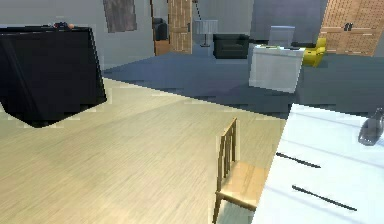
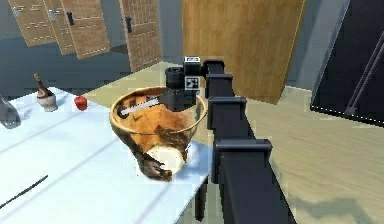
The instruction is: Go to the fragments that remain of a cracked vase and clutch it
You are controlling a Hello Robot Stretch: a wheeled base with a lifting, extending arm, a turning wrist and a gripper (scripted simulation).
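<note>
– vase fragments [image 2: 150,128], where are they?
– in the arm side view, at the white table's [image 2: 60,165] edge next to the dark arm [image 2: 238,150]: a brown-orange, bowl-like shell with a smooth, rounded rim and a pale patch low down. whether it rests on the tabletop or hangs above it, i cannot tell.
– and the gripper [image 2: 172,92]?
– it sits at the shell's rim, at the arm's far end. i cannot tell whether it holds anything.
– what else is on the table?
– a small red thing [image 2: 80,102], a dark bottle-like shape [image 2: 42,93] and a grey thing [image 2: 8,115] toward that view's left, plus a thin dark stick [image 2: 22,188]. in the forward view a wooden chair [image 1: 236,168] stands just beside the table.
</note>
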